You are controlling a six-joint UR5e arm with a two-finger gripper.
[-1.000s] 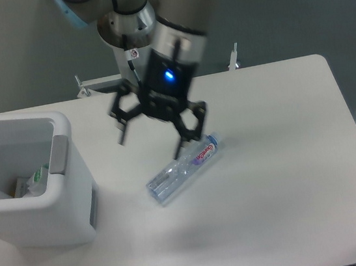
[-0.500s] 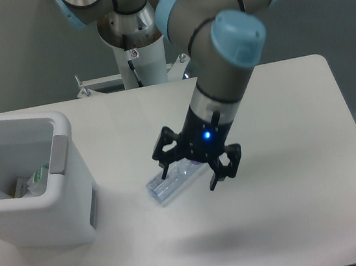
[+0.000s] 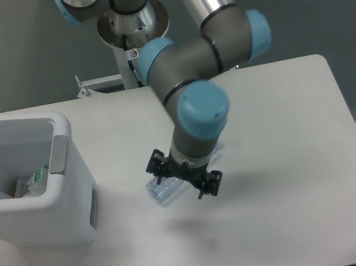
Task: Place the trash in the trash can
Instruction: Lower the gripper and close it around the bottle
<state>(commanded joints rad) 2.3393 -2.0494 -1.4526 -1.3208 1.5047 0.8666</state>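
Camera view, gripper (image 3: 184,179): has dropped lower over the last second and now hovers above the bottle, fingers spread, nothing clamped yet.
Bottle (image 3: 161,191): lies unmoved on the table (image 3: 286,158), mostly hidden under the wrist.
Trash can (image 3: 66,180): at left, plastic bag (image 3: 33,181) already inside.
Meaning: grasp looks imminent; carrying remains.

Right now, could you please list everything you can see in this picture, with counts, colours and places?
Water bottle: one, clear plastic, lying on the table under the hand, mostly hidden.
Plastic bag: one, clear with green print, inside the trash can.
Trash can: one, white with a grey panel, at the table's left edge.
Table: one, white.
Arm: one, grey with blue joints, reaching down from the back.
Hand: one, black, fingers spread over the bottle.
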